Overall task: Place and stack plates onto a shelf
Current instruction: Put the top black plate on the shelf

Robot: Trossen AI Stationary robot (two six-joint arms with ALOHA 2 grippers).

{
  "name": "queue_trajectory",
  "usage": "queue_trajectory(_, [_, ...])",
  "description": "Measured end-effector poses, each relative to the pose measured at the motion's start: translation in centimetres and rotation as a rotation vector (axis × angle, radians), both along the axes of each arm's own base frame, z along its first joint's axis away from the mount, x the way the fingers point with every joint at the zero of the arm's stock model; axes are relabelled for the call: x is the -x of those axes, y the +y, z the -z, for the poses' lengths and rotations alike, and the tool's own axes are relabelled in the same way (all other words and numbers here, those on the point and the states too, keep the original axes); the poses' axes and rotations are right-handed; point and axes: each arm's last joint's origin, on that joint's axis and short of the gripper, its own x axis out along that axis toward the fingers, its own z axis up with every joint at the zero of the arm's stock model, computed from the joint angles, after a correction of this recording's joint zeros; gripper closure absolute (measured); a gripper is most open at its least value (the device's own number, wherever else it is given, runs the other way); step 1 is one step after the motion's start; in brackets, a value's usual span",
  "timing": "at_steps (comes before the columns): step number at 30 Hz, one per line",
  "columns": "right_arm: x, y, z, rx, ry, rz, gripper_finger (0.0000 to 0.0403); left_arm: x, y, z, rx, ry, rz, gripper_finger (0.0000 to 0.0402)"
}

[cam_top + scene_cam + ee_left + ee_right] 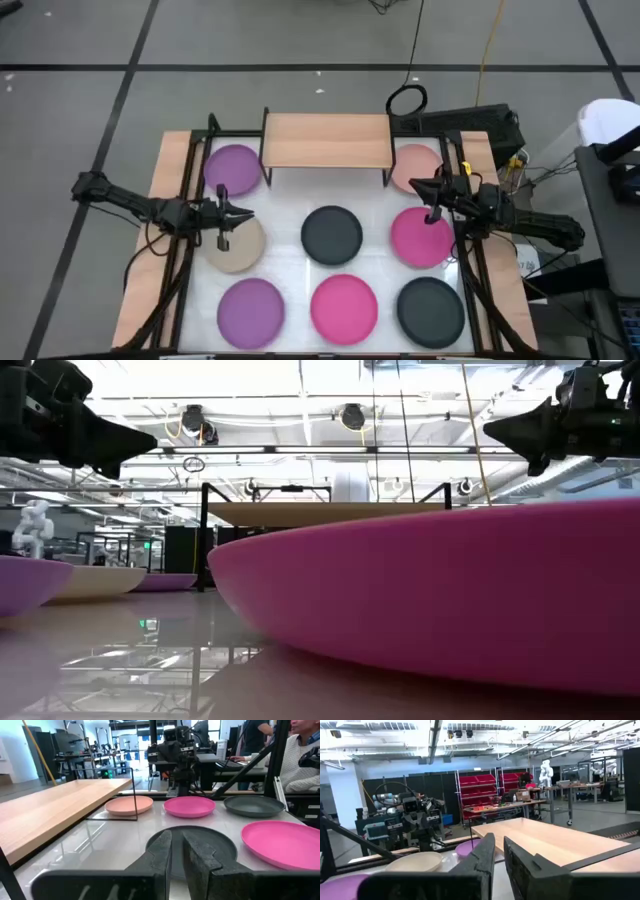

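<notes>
Several round plates lie flat on the white table (300, 270): purple (233, 167), pale pink (415, 165), beige (235, 243), dark grey (332, 234), magenta (420, 236) and, in the near row, purple (250, 308), magenta (344, 305) and dark grey (430, 308). The wooden-topped shelf (325, 140) stands on thin black legs at the far middle, with nothing on it. My left gripper (238, 212) hovers shut over the beige plate's far edge. My right gripper (430, 193) hovers shut over the pale pink plate's near edge, next to the magenta plate.
Black frame rails (190, 250) run along both sides of the table, under the arms. A black cable loop (406, 100) lies on the floor behind the shelf. People sit at desks beyond the table (300, 760). Bare white table shows between the plates.
</notes>
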Motion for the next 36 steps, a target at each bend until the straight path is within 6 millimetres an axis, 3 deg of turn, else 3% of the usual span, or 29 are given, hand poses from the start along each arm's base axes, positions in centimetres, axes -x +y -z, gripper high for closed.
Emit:
queue_trajectory(10, [0.0,0.0,-0.1,0.063,0.010,0.009,0.0379,0.0,0.0,0.0,0.000,0.000,0.000,0.0355])
queue_trajectory(20, [-0.5,0.3,-0.1,0.173,0.072,-0.110,0.0379,0.0,0.0,0.0,0.000,0.000,0.000,0.0355])
queue_trajectory(23, [-0.6,0.5,-1.8,0.206,0.059,-0.148,0.0379,0.0,0.0,0.0,0.000,0.000,0.001,0.0355])
queue_trajectory(36, [-5.9,1.0,-2.1,0.226,0.416,-0.315,0.0373,0.0,0.0,0.0,0.000,0.000,0.000,0.0355])
